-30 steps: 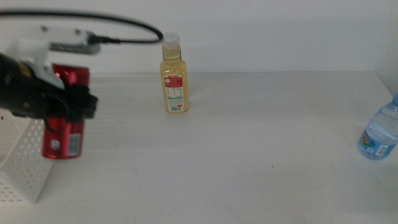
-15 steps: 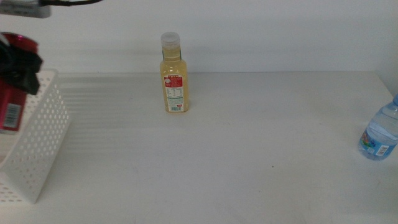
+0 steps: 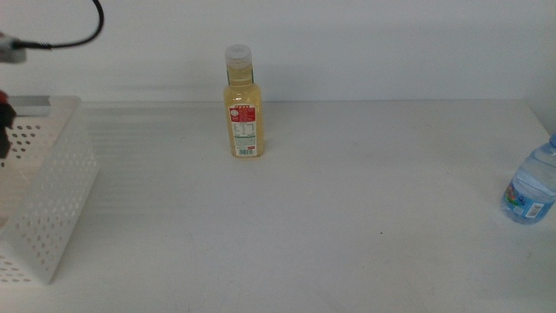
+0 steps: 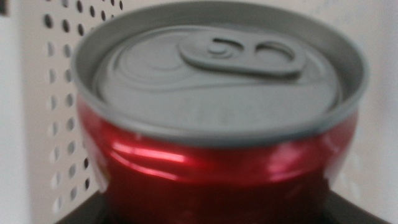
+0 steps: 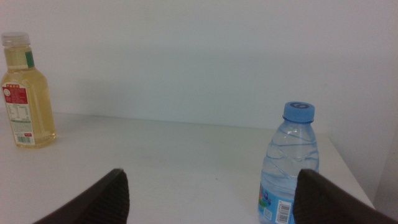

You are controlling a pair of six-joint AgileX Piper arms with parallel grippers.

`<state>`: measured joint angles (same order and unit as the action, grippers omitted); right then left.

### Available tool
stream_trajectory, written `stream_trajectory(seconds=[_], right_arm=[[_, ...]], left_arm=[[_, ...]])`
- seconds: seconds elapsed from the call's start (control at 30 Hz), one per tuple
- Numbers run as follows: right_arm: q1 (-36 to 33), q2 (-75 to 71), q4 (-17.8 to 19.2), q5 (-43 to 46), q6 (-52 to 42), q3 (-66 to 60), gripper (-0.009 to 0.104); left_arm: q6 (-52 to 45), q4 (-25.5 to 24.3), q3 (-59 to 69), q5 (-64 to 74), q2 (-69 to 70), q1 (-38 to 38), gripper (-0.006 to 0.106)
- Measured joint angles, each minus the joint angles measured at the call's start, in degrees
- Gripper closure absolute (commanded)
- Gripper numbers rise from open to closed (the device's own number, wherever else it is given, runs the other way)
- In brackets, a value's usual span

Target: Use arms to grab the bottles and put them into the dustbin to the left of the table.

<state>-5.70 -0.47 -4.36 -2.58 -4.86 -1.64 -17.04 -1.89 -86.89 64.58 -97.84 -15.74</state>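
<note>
While the left gripper (image 4: 211, 211) is almost out of the middle view at the far-left edge, its wrist camera fills with the red can (image 4: 217, 155) clamped between its jaws, and the perforated white wall of the dustbin (image 3: 52, 200) sits right behind the can. So the can is at or inside the bin, held upright, not released.

Taking the bin as landmark, left to right:
- yellow-liquid bottle (image 3: 242, 109): upright on the counter (image 3: 347, 217), well right of the bin, toward the back edge. White cap, red label.
- water bottle (image 3: 530, 187): far right of the bin, at the counter's right edge, partly cut off in the middle view.
- right gripper (image 5: 211, 199): jaws spread wide, holding nothing, well above the counter and facing both bottles; the water bottle is near its right jaw.

Handling, my read:
- can: light, thin wall, slick. A hard squeeze dents it; a short drop is fine.
- yellow bottle: full, so heaviest; stiff plastic. Grab mid-body on the label, not the neck.
- water bottle: soft, ribbed, will crush. Grip the ribbed body above the label, moderate force.
</note>
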Motion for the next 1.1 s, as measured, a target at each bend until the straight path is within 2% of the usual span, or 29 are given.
stream_trajectory(seconds=[0.23, 0.67, 0.8, 0.87, 1.0, 1.03, 1.1], right_arm=[[0.0, 0.0, 0.0, 0.0, 0.0, 0.0, 0.025], [0.0, 0.0, 0.0, 0.0, 0.0, 0.0, 0.025], [0.0, 0.0, 0.0, 0.0, 0.0, 0.0, 0.025], [0.0, 0.0, 0.0, 0.0, 0.0, 0.0, 0.025], [0.0, 0.0, 0.0, 0.0, 0.0, 0.0, 0.025], [0.0, 0.0, 0.0, 0.0, 0.0, 0.0, 0.025], [0.0, 0.0, 0.0, 0.0, 0.0, 0.0, 0.025]], left_arm=[[-0.2, -2.3, -0.1, -1.4, -6.8, 0.0, 0.105], [-0.1, -2.7, -0.3, -4.4, -14.0, -0.4, 0.105], [-0.1, -2.6, -0.3, -4.8, -14.8, -0.4, 0.100], [0.0, -2.4, -0.3, -5.0, -14.8, -0.4, 0.093], [0.0, -2.0, -0.3, -5.0, -14.8, -0.4, 0.063], [0.0, -2.1, -0.3, -5.0, -14.8, -0.4, 0.027], [0.0, -2.4, -0.4, -5.0, -14.8, -0.4, 0.010]])
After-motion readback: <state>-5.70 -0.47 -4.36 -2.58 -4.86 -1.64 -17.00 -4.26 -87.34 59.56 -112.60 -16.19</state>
